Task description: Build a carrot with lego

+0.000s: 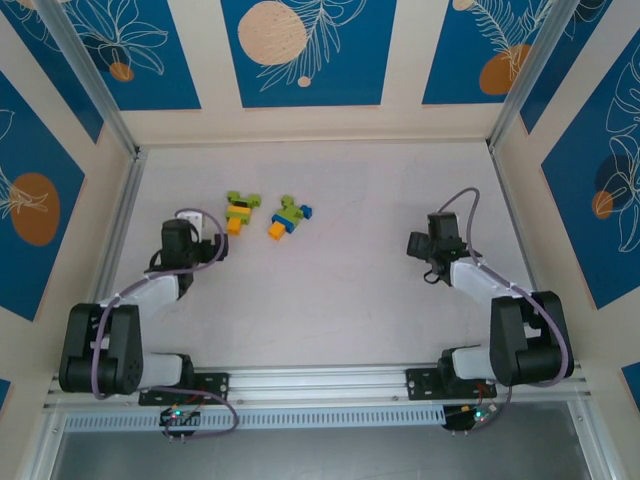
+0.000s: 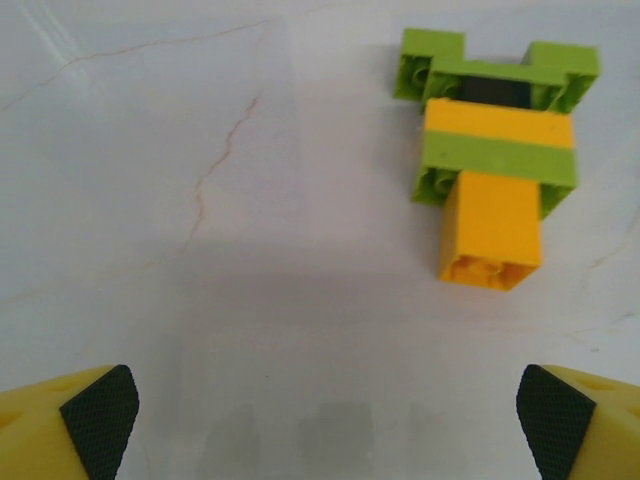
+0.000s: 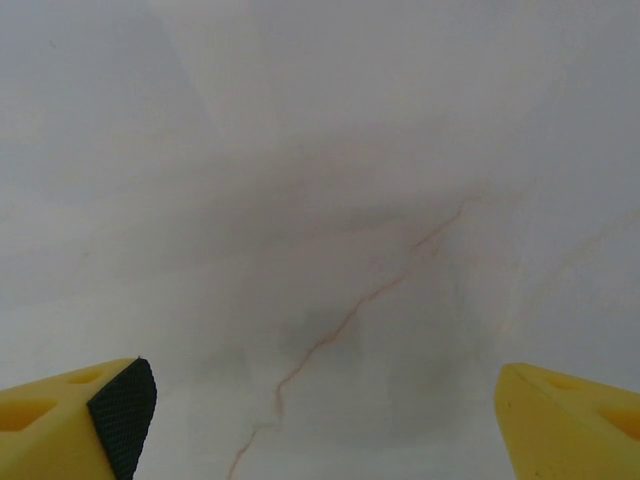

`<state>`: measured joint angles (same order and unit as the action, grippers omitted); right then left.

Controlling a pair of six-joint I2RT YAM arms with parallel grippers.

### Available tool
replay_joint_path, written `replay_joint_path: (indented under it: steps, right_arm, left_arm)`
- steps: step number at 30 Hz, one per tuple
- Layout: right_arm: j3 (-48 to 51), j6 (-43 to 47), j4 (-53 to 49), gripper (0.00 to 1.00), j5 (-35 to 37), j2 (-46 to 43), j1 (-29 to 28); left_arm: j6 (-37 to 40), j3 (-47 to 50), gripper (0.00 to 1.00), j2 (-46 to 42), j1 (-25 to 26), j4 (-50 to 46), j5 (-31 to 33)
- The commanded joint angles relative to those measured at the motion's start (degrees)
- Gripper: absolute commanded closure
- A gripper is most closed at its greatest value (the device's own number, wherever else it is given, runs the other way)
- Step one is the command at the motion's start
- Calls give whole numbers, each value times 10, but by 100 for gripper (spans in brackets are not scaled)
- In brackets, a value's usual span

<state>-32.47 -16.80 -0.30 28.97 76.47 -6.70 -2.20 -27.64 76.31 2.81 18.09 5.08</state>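
Two tools, both empty. The left tool [image 2: 322,425] is spread wide, its black pads [image 2: 100,410] at the lower corners of the wrist view with bare desk between them. The right tool [image 3: 320,420] is likewise spread, with nothing between its fingers, and sits well apart from any brick.

Lego: two small builds lie flat just beyond the left tool, near each other but not touching. The left build [image 1: 240,212] has a lime forked top, a dark piece beneath it, orange and green bands, and an orange stub pointing back toward the arms. The right build [image 1: 288,216] looks similar, with a blue brick at its right side.

Judged risks:
- Each build is small against the tool. A closing pinch could land on one brick alone and pry a joint apart.
- The desk looks smooth, so a low or off-centre approach would likely shove the build away rather than seat it between the pads.
- The builds lie close together, so a wide-spread tool reaching for one may knock the other.
- The right arm has a long reach across, and crossing the left arm's space invites a collision.

Surface: the desk [image 1: 340,300] is pale and matt, with thin reddish hairline marks and an aluminium rail [image 1: 320,380] at the near edge.

Room: cream walls [image 1: 300,50] with blue leaf-pattern panels close off the sides and back.
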Motion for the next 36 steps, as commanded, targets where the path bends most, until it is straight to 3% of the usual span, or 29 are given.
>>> replay_joint_path:
  steps: [1,5,9,14,19,22,26,28,31,36]
  right_arm:
    - [49,37,235,11,-1,0,2]
    - [62,63,296,11,-26,8,8]
    - [29,86,298,12,-56,48,5]
    - [52,105,333,11,-93,38,5]
    - [61,121,348,4,-147,32,14]
    - [62,127,349,2,-162,33,15]
    - [59,143,351,1,-216,36,24]
    - [86,147,430,0,-225,69,34]
    - [67,108,423,0,-280,97,79]
    - [99,118,483,1,-214,103,52]
  left_arm:
    - [11,39,0,37,0,213,51]
    - [8,12,0,49,-7,178,20]
    - [37,-22,0,104,-7,164,-53]
    - [43,-17,0,104,-3,172,-54]
    - [57,51,0,116,12,300,-41]
    - [40,65,0,117,11,333,4]
    - [39,58,0,118,12,318,4]
    - [39,57,0,118,12,316,5]
    - [39,58,0,117,12,316,4]
    - [39,58,0,117,12,317,4]
